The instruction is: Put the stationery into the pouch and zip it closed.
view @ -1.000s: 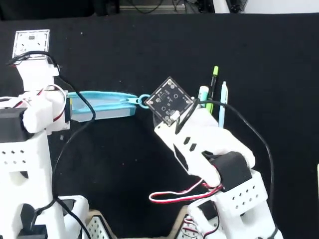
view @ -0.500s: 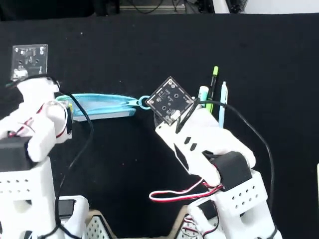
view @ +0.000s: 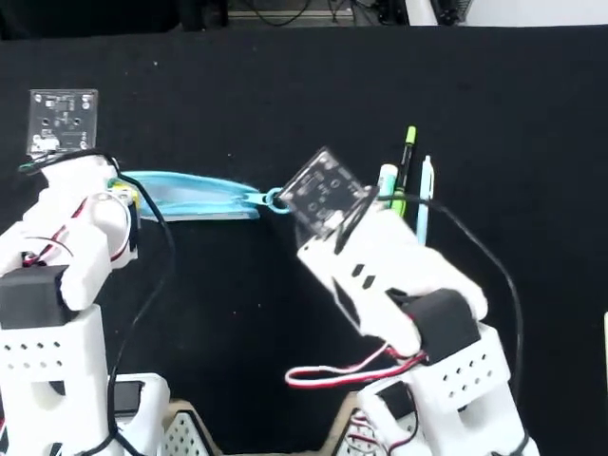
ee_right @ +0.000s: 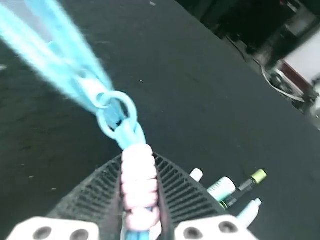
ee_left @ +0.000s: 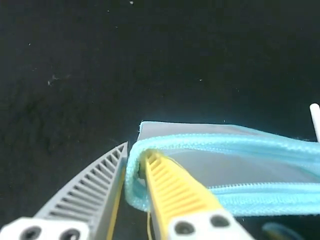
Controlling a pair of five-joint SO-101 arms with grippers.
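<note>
**Pouch braced, zip pull gripped**

High view: pouch (view: 190, 198) held above desk (view: 285, 85); pens (view: 408, 176) lying outside, near its pull end.
Left wrist view: left tool (ee_left: 136, 151) pinching pouch end. Grip firmly, no further lifting.
Right wrist view: right tool (ee_right: 137, 159) clamped on pink cord (ee_right: 136, 180) tied to zip pull (ee_right: 116, 116). Best drawn straight along the zip, cord taut.

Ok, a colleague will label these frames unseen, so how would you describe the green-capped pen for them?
On the black table, look beyond the right arm. There the green-capped pen lies in a row, between a white, teal-banded stick and a light blue pen. It alone has a dark barrel with a lime-green cap, and it reaches farthest from the arms.
</note>
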